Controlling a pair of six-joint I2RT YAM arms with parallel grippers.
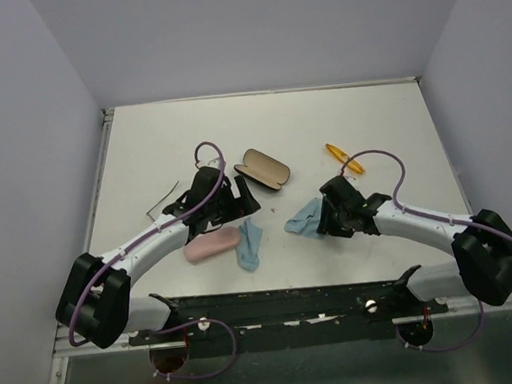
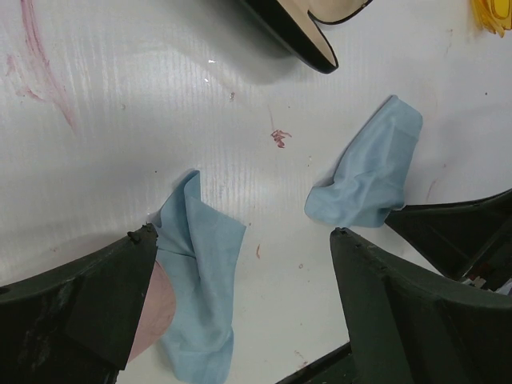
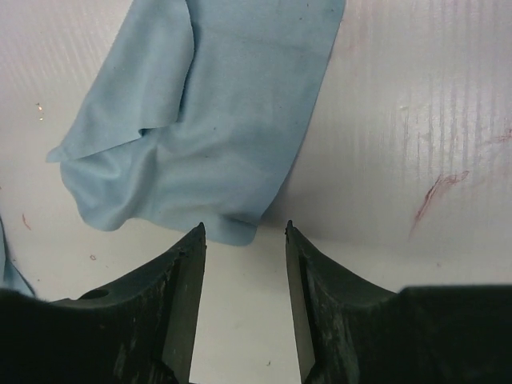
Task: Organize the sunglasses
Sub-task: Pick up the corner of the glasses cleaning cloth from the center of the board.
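A white table (image 1: 367, 118) between pale grey walls carried the folded orange-yellow sunglasses (image 1: 343, 158) right of centre toward the far edge, an open black case (image 1: 264, 168) mid-table, and a pink case (image 1: 209, 245) closer to the near edge. The right gripper (image 3: 244, 240) hung low with jaws half apart and empty, tips at the hem of the right cloth (image 3: 208, 120), the sunglasses lying near but apart, beyond it toward the far edge; the left gripper (image 2: 240, 236) gaped wide and empty over the left cloth (image 2: 200, 272). The step looked like taking a cloth, so the next move called for pinching that hem cleanly.
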